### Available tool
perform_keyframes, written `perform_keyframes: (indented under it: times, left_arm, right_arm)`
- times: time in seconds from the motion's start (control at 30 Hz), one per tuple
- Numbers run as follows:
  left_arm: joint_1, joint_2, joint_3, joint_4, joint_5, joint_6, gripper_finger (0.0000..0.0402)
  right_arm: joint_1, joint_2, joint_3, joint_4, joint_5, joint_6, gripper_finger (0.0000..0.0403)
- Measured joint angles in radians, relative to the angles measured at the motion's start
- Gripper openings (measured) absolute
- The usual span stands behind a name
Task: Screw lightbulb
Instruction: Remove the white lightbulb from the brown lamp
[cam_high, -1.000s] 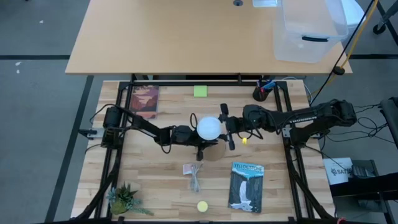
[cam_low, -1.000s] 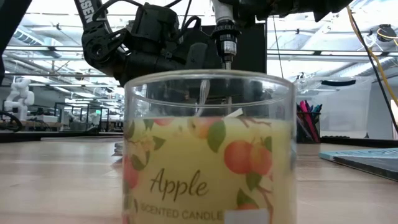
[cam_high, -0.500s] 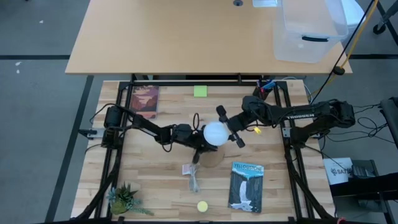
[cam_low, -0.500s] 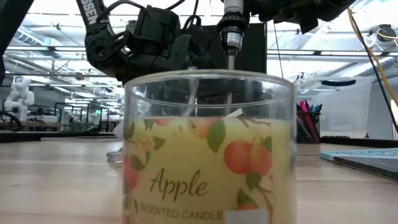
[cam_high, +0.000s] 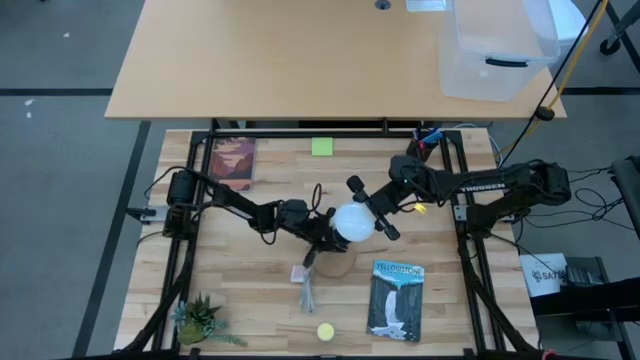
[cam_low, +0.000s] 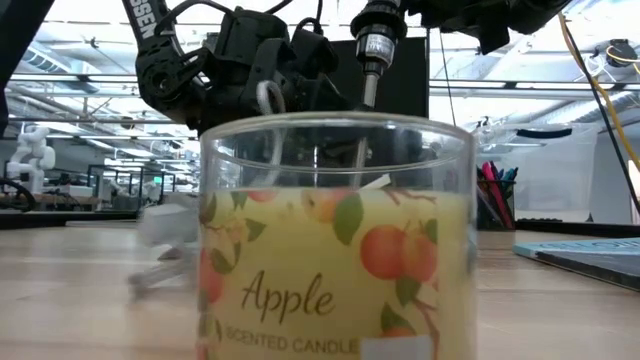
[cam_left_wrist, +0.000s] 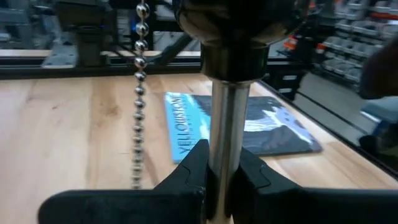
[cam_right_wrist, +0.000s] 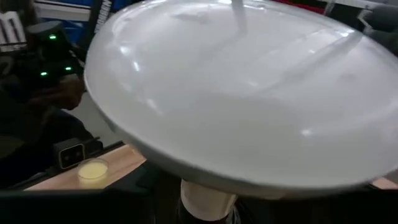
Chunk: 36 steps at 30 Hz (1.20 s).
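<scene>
The white lightbulb (cam_high: 350, 222) sits at the table's middle, above the round wooden base (cam_high: 335, 264). It fills the right wrist view (cam_right_wrist: 249, 93). My right gripper (cam_high: 362, 214) is shut on the globe, coming from the right. My left gripper (cam_high: 322, 235) comes from the left and is shut on the lamp's metal stem (cam_left_wrist: 222, 124), below the dark socket (cam_left_wrist: 233, 25). A bead chain (cam_left_wrist: 139, 93) hangs beside the stem. The bulb's neck shows below the globe, going down into the dark socket. My left gripper pinches the metal stem (cam_left_wrist: 222, 155) between its two fingers, below the socket. The fingers come level from the table's left and lie across the stem, which stands about upright. My right gripper holds the bulb's globe (cam_right_wrist: 205, 130) between its fingers, coming from the table's right. The globe itself hides the fingertips.
An apple candle jar (cam_low: 335, 240) fills the low view and shows as a yellow disc (cam_high: 325, 331) near the front edge. A small white piece with a cord (cam_high: 303, 285) lies near the base. Two books (cam_high: 232, 162) (cam_high: 397, 298), a plant (cam_high: 200, 320) and a pen cup (cam_high: 420, 150) stand around.
My right gripper has turned about the bulb and gone a little toward the table's near edge with it. The socket and stem have tipped and risen slightly in the low view. The small white piece with the cord has slid toward the near edge.
</scene>
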Motion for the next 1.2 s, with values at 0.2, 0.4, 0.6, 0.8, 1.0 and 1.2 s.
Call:
perform_keyframes:
  times: [0.2, 0.4, 0.6, 0.8, 1.0, 1.2]
  left_arm:
    - [0.0, 0.0, 0.0, 0.001, 0.048, 0.011, 0.003]
    - [-0.004, 0.0, -0.001, 0.0, 0.005, 0.018, 0.003]
    - [-0.001, 0.0, 0.0, 0.0, 0.044, 0.023, 0.003]
    - [-0.003, 0.0, -0.003, -0.001, -0.009, 0.033, 0.003]
    - [-0.004, 0.0, -0.004, -0.001, -0.069, 0.039, 0.003]
    - [-0.005, 0.0, -0.004, -0.002, -0.148, 0.036, 0.003]
  right_arm:
    - [0.021, 0.002, 0.0, -0.003, -0.02, -0.035, 0.0184]
    - [0.035, 0.002, 0.0, 0.003, -0.019, -0.033, 0.0184]
    - [0.037, 0.003, 0.0, 0.004, -0.017, -0.036, 0.0184]
    - [0.055, 0.003, 0.0, 0.002, 0.05, -0.023, 0.0186]
    - [0.105, 0.002, 0.002, 0.002, 0.16, -0.022, 0.0209]
    - [0.134, 0.0, 0.006, -0.001, 0.253, 0.037, 0.0257]
